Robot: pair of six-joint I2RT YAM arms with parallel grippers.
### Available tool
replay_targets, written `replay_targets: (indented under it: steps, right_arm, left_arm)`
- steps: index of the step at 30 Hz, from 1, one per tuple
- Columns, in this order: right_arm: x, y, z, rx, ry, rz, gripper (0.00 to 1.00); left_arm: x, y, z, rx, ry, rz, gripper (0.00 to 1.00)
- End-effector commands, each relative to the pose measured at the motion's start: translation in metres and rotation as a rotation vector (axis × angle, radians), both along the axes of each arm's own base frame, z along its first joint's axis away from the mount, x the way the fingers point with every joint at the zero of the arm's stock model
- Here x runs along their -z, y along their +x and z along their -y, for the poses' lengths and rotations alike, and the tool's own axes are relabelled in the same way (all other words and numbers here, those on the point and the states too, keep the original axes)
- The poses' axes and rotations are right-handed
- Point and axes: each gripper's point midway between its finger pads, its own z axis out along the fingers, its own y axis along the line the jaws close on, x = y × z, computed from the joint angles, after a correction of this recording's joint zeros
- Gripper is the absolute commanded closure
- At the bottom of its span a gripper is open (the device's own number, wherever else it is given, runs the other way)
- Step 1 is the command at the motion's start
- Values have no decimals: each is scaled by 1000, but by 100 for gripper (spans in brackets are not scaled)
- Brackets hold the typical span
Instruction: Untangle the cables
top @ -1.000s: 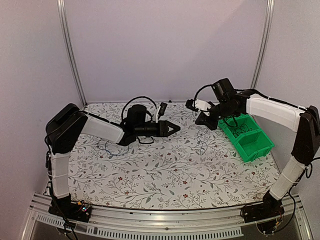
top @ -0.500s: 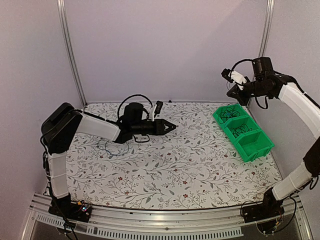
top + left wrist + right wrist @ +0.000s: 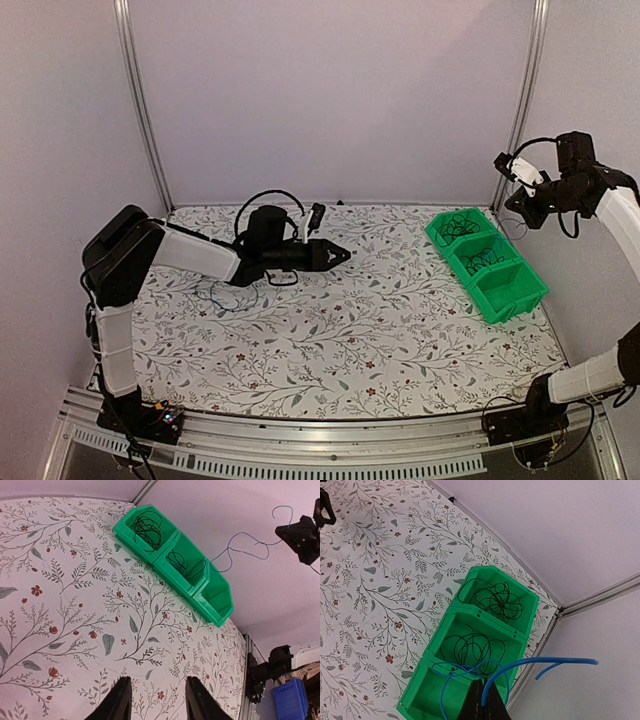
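Note:
A green three-compartment bin (image 3: 487, 262) stands at the table's right. Its far (image 3: 496, 599) and middle (image 3: 470, 649) compartments each hold a coil of black cable. My right gripper (image 3: 517, 197) is raised high beyond the bin, near the right wall. In the right wrist view it (image 3: 481, 700) is shut on the blue cable (image 3: 545, 661). That cable's loop hangs over the bin's near compartment. It also shows in the left wrist view (image 3: 240, 550). My left gripper (image 3: 345, 255) is open and empty over the table's rear middle, its fingers (image 3: 121, 700) apart.
A thin blue cable loop (image 3: 222, 296) lies on the flowered tablecloth under my left forearm. Metal posts (image 3: 525, 90) stand at both rear corners. The side wall is close behind my right gripper.
My right arm has swung from the table's rear middle to the right and upward, past the bin, carrying the blue cable. My left gripper has barely moved.

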Motion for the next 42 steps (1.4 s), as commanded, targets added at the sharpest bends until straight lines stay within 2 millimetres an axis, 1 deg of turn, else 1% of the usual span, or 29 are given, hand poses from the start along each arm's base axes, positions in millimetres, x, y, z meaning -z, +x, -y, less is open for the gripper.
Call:
replay_targets:
  steps: [1,5,7,11,13,15,17,20,25,30,33,37,40,42]
  right_arm:
    - [27,-14,28,57,-25,-74,100]
    - [49,-18,41,85,-27,-109,100]
    - [66,-20,44,92,-33,-134,100]
    - [103,-19,45,100,-24,-187,100]
    - [125,-17,45,107,-10,-233,100]
    - [146,-16,46,117,-2,-285,100]
    - [163,-15,48,126,2,-325,100]
    - [187,-14,49,134,7,-390,100]
    - [219,-17,51,149,4,-485,100]
    - [242,-27,55,148,-25,-552,100]
    - [252,-35,58,148,-51,-587,100]
    - [258,-43,62,149,-84,-613,100]
    - [258,-49,66,146,-119,-611,100]
    - [259,-52,68,141,-142,-614,100]
  left_arm:
    - [5,4,-6,-8,11,-5,64]
    - [6,3,-6,-6,9,-13,65]
    - [6,2,-6,-6,9,-16,64]
    - [4,1,-9,-12,14,-13,65]
    - [2,1,-11,-17,20,-4,65]
    - [1,1,-15,-27,28,-1,64]
    - [0,2,-19,-38,36,4,65]
    - [-2,1,-26,-52,48,10,65]
    - [-2,1,-34,-72,73,23,65]
    - [0,1,-42,-92,94,17,65]
    - [-1,4,-53,-126,120,18,65]
    - [-6,14,-85,-231,164,25,64]
    - [-7,20,-112,-299,176,22,64]
    - [-5,22,-127,-331,187,12,64]
